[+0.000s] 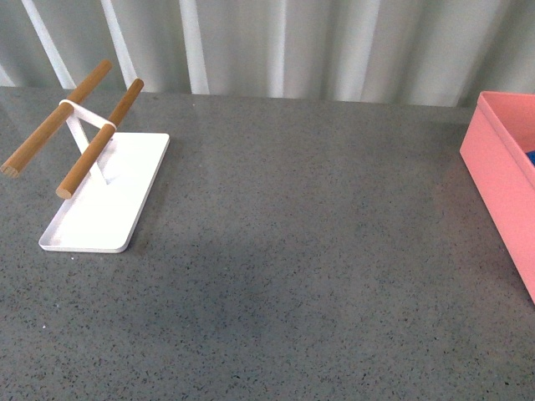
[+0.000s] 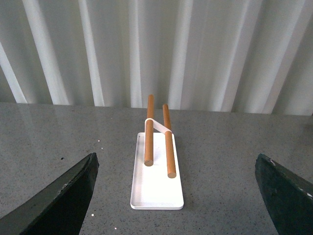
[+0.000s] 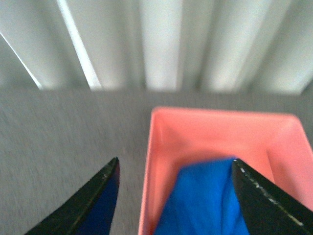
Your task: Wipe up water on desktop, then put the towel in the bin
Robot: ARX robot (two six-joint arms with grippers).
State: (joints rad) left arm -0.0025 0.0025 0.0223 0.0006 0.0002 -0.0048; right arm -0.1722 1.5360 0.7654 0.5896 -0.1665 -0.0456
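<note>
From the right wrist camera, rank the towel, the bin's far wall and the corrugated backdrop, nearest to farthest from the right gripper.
1. The towel, blue, inside the bin, just ahead of the open right gripper.
2. The far wall of the pink bin, beyond the towel.
3. The corrugated backdrop, behind the desktop's back edge.

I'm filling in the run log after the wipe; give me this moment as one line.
towel: in bin | desktop: no water visible | left hand: open, empty | right hand: open above bin | rack tray: untouched
</note>
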